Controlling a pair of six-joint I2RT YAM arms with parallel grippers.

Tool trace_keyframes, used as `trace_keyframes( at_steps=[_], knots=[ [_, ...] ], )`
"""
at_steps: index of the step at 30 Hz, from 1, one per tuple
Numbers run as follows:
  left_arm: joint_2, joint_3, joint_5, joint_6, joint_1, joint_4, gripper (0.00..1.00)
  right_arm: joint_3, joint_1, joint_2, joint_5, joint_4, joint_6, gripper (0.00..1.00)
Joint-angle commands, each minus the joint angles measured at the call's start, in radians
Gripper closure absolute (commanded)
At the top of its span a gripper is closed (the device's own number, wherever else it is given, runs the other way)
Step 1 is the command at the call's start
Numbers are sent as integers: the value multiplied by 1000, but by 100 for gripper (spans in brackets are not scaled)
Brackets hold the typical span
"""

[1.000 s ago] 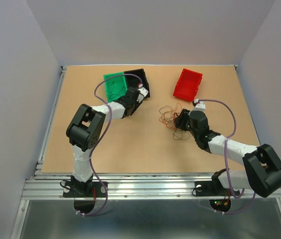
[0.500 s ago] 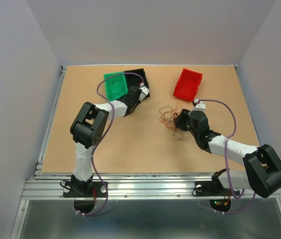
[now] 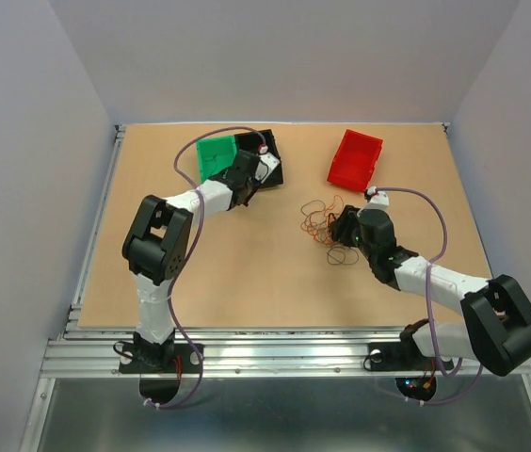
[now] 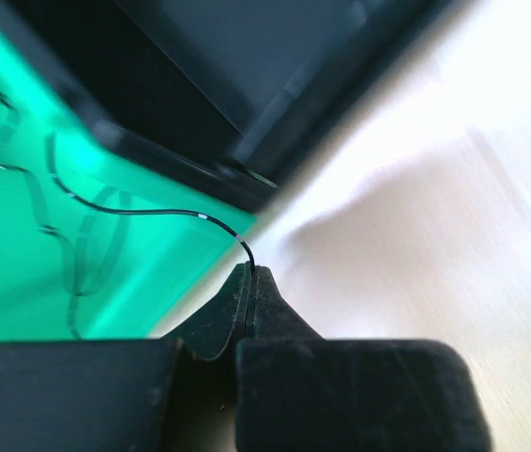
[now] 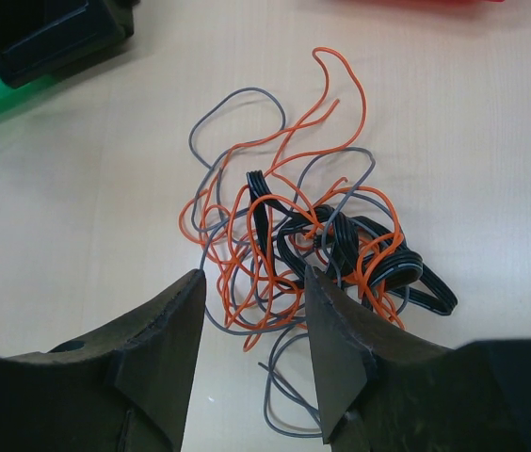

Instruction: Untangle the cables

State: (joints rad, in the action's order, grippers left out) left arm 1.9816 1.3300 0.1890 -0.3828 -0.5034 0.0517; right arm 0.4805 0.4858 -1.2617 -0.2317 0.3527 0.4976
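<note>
The cables [image 3: 320,218] lie in one loose knot on the tabletop [image 3: 247,273], right of centre in the overhead view and just below the red bin [image 3: 355,158]. The right wrist view shows orange, grey and flat black strands looped through one another.

One thin black wire [image 4: 143,212] is well apart from the knot. It runs across the green bin [image 4: 21,273] at the left of the left wrist view, beside the black bin [image 4: 247,75]. Its end sits between the tips of the left tool [image 4: 249,280], which is pinched flat on it.

The right tool [image 5: 254,282] stands about half open at the right side of the knot, gripping nothing that shows.

The hold on the wire looks slight, at the very tip, so any move probably has to be slow and smooth or the wire may slip out. The trailing length could also catch on the green rim, so lifting before moving sideways seems wise.

For the knot, an outlying orange loop at the top of the right wrist view looks a better pick than the dense middle. A pull there should drag fewer neighbours.
</note>
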Motion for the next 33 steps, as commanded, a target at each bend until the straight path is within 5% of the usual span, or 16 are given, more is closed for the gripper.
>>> trace_keyframes(
  at_steps=[1,11,27,33],
  knots=[
    [-84,109,-77,21,39,56,100,-13,5,12,3,54,-1,48],
    [23,339,-168,47,164,142,100,-13,7,15,2,54,-5,48],
    [263,561,-20,59,190,229,99,-8,5,4,8,54,-5,48],
    [188,454,-34,64,190,172,67,-13,5,12,5,55,-2,48]
  ],
)
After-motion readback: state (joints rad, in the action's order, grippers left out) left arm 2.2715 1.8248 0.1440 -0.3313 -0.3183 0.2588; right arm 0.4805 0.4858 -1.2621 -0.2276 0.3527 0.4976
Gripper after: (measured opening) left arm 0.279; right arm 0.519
